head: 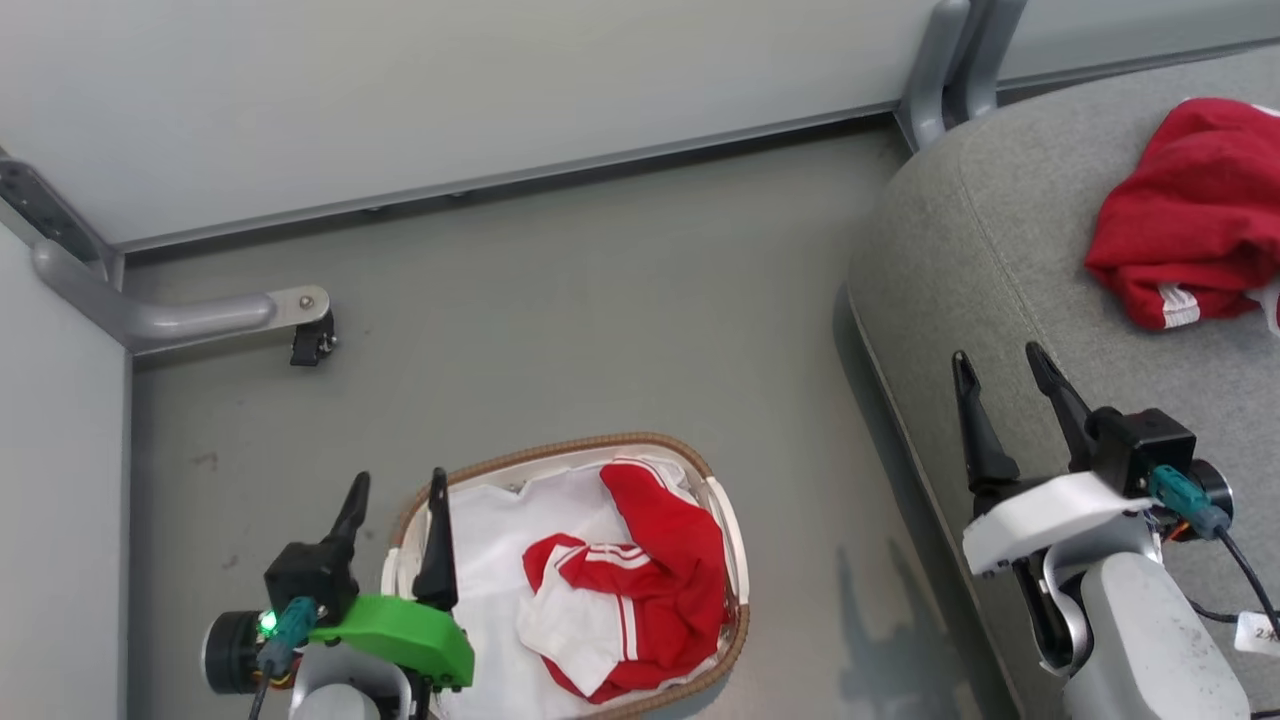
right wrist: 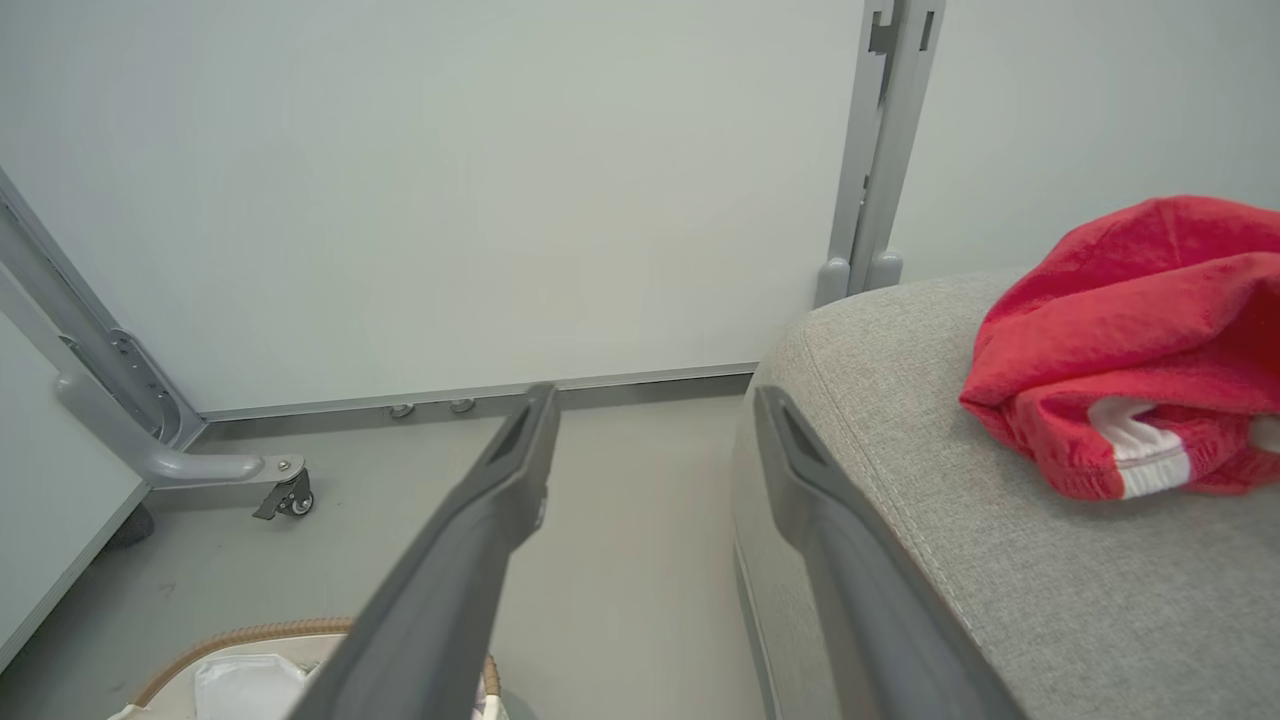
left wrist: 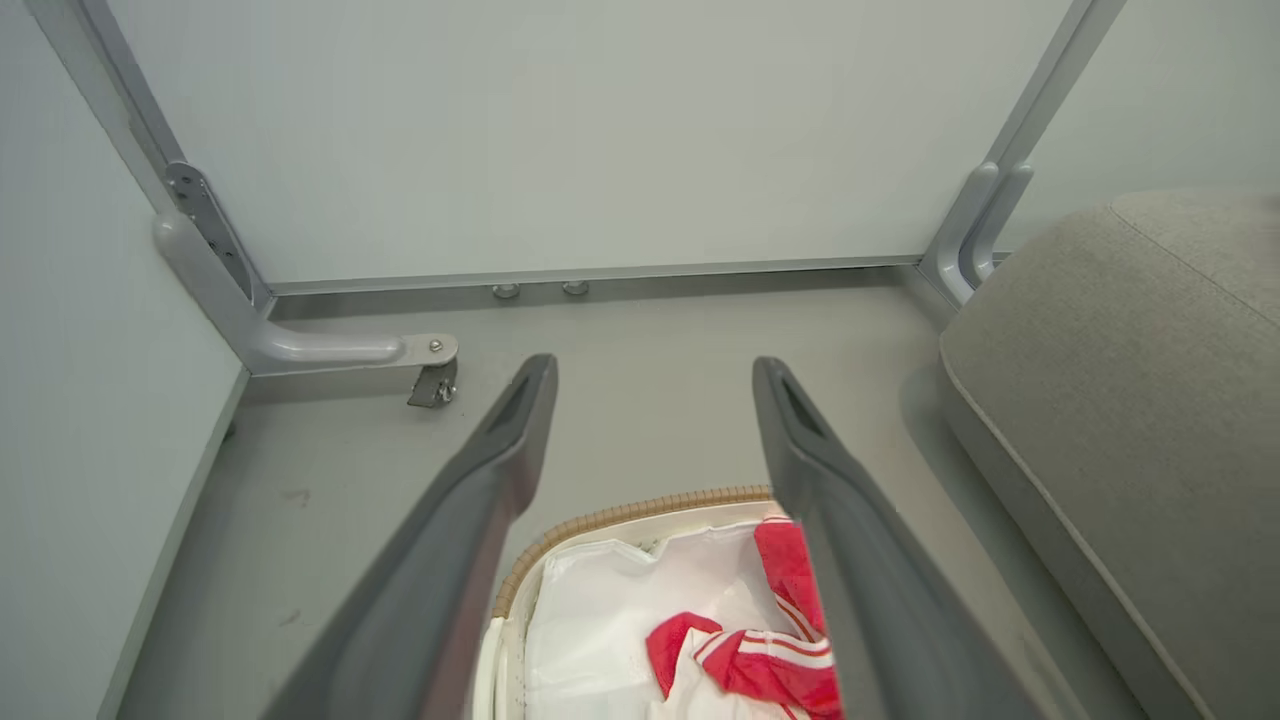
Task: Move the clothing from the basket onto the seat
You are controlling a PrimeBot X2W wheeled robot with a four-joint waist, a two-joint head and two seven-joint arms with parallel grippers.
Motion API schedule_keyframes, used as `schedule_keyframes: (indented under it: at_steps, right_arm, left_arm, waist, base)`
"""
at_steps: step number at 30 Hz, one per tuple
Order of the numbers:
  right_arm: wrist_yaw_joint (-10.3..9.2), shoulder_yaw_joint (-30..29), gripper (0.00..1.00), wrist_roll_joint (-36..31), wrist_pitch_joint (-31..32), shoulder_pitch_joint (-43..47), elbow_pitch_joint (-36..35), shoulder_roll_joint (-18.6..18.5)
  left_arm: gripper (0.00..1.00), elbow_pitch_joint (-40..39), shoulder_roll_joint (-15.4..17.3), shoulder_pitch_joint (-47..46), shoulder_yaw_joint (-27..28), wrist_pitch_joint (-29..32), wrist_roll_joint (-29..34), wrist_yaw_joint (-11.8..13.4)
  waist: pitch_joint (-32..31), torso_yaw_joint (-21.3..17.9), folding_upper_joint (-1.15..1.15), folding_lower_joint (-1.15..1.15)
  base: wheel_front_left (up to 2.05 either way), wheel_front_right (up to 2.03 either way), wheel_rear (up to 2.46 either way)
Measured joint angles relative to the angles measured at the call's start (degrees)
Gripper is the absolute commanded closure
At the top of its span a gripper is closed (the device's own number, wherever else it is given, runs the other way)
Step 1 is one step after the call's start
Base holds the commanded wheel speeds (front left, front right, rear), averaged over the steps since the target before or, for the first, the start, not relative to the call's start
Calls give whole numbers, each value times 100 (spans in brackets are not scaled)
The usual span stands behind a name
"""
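A red garment with white stripes lies in the white basket on the floor, on the white liner; the same garment appears in the left wrist view. Another red garment rests on the grey seat at the right, also seen as a red bundle in the right wrist view. My left gripper hangs open over the basket's left rim, empty. Open and empty too, my right gripper hovers above the seat's near edge, left of the red bundle.
Pale partition walls stand behind and at the left. A grey metal foot with a castor juts onto the floor at the left. A grey post rises behind the seat. Bare grey floor lies between basket and seat.
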Motion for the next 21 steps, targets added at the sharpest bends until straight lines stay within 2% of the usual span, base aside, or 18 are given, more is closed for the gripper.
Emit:
schedule_keyframes:
  at_steps: [10, 14, 21]
  right_arm:
    - [0, 249, 0, 158, 1, -533, -250, 4]
    - [0, 298, 0, 199, 1, -717, -314, 5]
    - [0, 346, 0, 256, 1, -932, -433, 27]
  left_arm:
    - [0, 860, -5, -828, -705, 0, -194, -130]
    - [0, 1305, -9, -1159, -1071, 0, -511, -305]
    - [0, 1818, -10, -1801, -1659, 0, -890, -435]
  waist:
    - [798, -229, 0, 0]
    - [1139, -360, 0, 0]
    - [1687, -617, 0, 0]
  base:
    - [0, 0, 0]
    - [0, 0, 0]
    - [0, 0, 0]
